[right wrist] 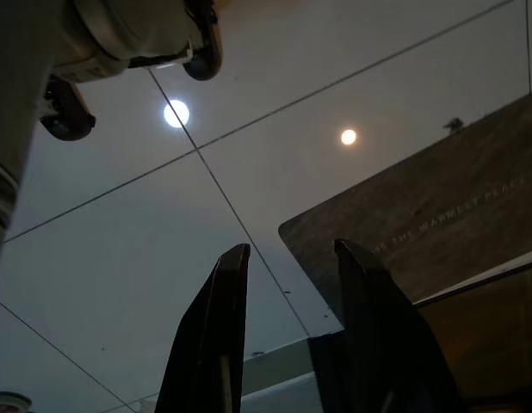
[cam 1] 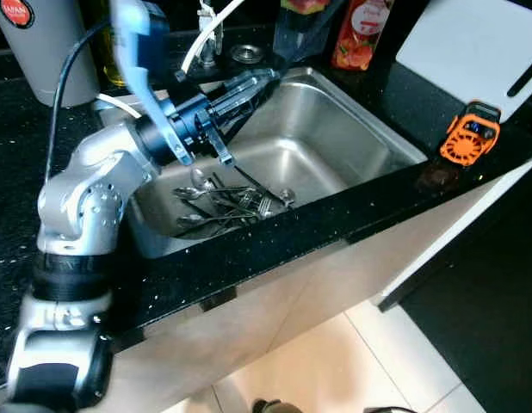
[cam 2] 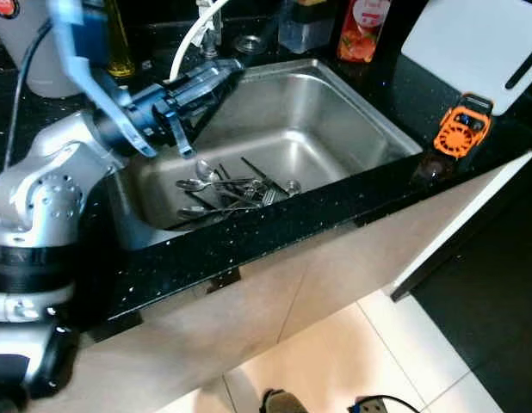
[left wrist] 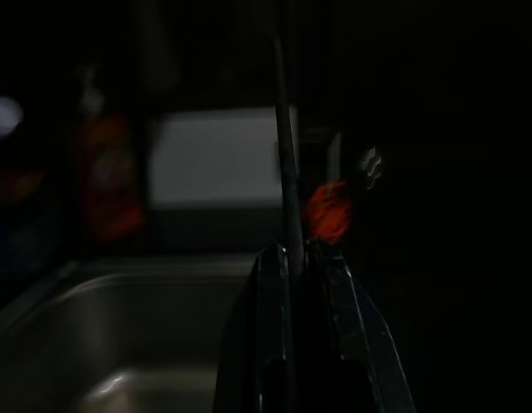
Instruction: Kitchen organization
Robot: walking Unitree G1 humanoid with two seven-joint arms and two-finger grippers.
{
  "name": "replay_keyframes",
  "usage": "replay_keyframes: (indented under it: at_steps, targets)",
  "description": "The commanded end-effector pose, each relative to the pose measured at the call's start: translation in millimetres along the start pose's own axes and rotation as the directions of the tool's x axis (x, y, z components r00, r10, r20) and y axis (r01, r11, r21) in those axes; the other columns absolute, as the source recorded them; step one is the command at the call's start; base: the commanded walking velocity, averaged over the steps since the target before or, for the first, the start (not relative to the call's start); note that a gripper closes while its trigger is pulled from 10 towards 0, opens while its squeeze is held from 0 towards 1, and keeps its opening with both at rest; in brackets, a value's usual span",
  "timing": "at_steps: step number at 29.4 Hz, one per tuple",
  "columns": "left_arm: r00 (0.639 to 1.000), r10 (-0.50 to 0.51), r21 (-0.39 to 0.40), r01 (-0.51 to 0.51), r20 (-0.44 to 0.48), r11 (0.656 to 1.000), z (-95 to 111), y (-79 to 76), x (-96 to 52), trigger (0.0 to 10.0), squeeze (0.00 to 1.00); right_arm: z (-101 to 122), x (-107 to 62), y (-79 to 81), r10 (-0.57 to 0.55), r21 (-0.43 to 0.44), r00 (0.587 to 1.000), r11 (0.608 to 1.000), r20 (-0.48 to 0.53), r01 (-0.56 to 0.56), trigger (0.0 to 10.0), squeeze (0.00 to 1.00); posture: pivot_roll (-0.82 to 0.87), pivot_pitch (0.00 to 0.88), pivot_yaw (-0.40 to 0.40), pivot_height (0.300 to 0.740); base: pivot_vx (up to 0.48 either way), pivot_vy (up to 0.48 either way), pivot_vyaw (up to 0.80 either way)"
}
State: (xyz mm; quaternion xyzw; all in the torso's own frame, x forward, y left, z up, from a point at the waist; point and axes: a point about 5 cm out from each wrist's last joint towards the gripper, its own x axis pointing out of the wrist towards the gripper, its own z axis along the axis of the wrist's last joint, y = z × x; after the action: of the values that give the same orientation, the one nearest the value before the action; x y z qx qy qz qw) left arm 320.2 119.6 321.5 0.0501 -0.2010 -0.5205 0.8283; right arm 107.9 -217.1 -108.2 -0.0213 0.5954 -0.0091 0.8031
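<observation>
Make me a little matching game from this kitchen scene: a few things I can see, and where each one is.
Things:
1. pile of cutlery
2. orange gadget
3. white cutting board
4. left end effector

Places:
A. on the black counter at the sink's right
B. above the sink's back left corner
C. on the bottom of the sink
D. at the back right of the counter

Pairs: 1-C, 2-A, 3-D, 4-B
</observation>
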Motion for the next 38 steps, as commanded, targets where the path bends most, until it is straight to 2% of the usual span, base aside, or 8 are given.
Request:
replay_keyframes:
  at_steps: [1,18,31,32,33,34,35,38]
  targets:
    - [0.996,-0.011,0.1,0.02,-0.087,0.995,-6,3.3,4.8,10.0,0.0,-6,-0.8,-3.4,-0.008,0.0,1.0,1.0,-0.017,0.008,10.0,0.0,0.02,0.129,-0.038,0.74,0.0,0.0,0.0]
    - [0.79,0.026,0.501,0.362,-0.612,0.786,-90,15.3,49.8,10.0,0.0,-30,-1.8,3.2,0.0,0.016,0.998,1.0,-0.068,0.001,10.0,0.0,-0.03,0.192,0.001,0.74,0.0,0.0,0.0]
    - [0.775,0.075,0.451,0.284,-0.628,0.846,-125,7.7,54.6,10.0,0.0,-43,-4.2,-1.7,-0.012,0.044,0.996,0.999,-0.086,0.016,10.0,0.0,-0.08,0.199,0.011,0.74,0.0,0.0,0.0]
    - [0.773,0.052,0.431,0.296,-0.633,0.852,-129,4.0,54.3,10.0,0.11,-44,-4.4,-2.1,-0.013,0.045,0.996,0.999,-0.087,0.017,10.0,0.0,-0.08,0.195,0.012,0.74,0.0,0.0,0.0]
    - [0.769,0.029,0.41,0.308,-0.639,0.858,-133,0.8,53.7,10.0,0.73,-44,-4.4,-2.3,-0.014,0.045,0.996,0.999,-0.087,0.018,10.0,0.0,-0.08,0.194,0.013,0.74,0.0,0.0,0.0]
    - [0.769,0.029,0.41,0.308,-0.639,0.858,-133,0.8,53.7,10.0,0.73,-44,-4.4,-2.3,-0.014,0.045,0.996,0.999,-0.087,0.018,10.0,0.0,-0.08,0.194,0.013,0.74,0.0,0.0,0.0]
    - [0.764,-0.011,0.374,0.328,-0.645,0.868,-137,-3.5,53.0,10.0,1.0,-44,-4.4,-2.5,-0.015,0.048,0.996,0.999,-0.084,0.019,10.0,0.0,-0.08,0.19,0.014,0.74,0.0,0.0,0.0]
    - [0.785,-0.029,0.371,0.326,-0.619,0.87,-132,-2.5,55.0,10.0,1.0,-41,-4.0,-1.4,-0.013,0.05,0.997,0.999,-0.079,0.017,10.0,0.0,-0.07,0.182,0.014,0.74,0.0,0.0,0.0]
